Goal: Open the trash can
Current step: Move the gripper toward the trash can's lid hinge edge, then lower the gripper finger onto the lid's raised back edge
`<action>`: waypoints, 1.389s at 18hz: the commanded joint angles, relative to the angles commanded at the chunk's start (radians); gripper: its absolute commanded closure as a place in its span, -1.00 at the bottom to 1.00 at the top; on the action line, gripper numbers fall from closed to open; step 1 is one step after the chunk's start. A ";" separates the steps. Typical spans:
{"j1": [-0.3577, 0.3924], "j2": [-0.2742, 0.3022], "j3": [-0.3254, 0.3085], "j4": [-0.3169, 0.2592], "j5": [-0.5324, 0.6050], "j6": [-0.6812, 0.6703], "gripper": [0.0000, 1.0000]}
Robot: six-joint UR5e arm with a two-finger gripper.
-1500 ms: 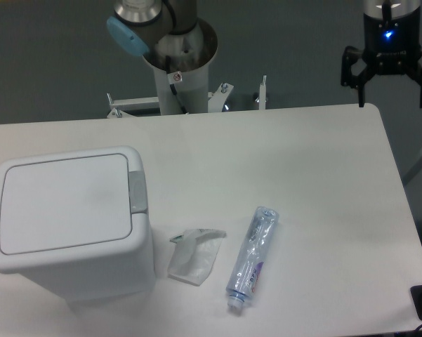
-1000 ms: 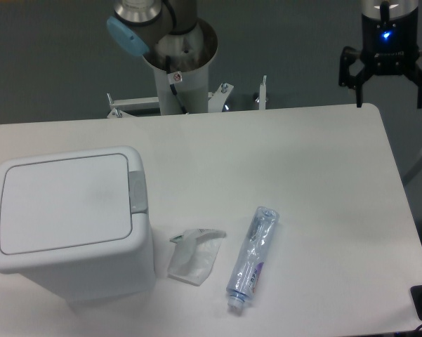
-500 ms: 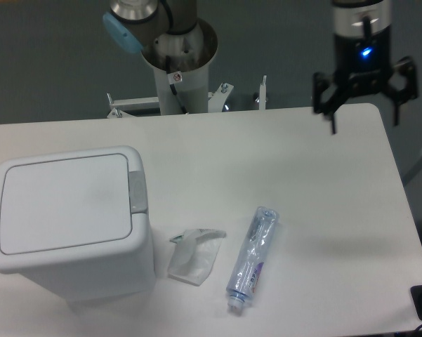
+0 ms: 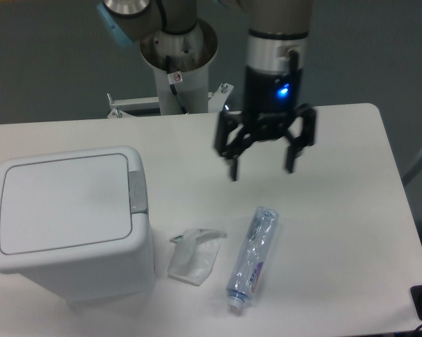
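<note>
The trash can (image 4: 67, 217) is a white rectangular bin at the left front of the table, its flat lid shut. A small grey latch button (image 4: 137, 192) sits on the lid's right rim. My gripper (image 4: 263, 170) hangs open above the middle of the table, fingers pointing down with nothing between them. It is well to the right of the trash can and high above the table, behind the bottle.
A crushed clear plastic bottle (image 4: 251, 258) lies right of the bin near the front edge. A crumpled clear wrapper (image 4: 192, 256) lies between bin and bottle. The robot's base column (image 4: 175, 67) stands behind the table's far edge.
My gripper has swept from the far right corner leftward and forward over the table's middle, still open. The trash can, wrapper and bottle have not moved.
</note>
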 joint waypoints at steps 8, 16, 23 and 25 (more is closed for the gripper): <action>-0.074 -0.008 -0.032 0.000 0.008 -0.032 -1.00; -0.097 -0.003 -0.064 0.005 0.011 -0.034 -1.00; -0.098 -0.006 -0.074 0.006 0.011 -0.034 -1.00; -0.098 -0.006 -0.074 0.006 0.011 -0.034 -1.00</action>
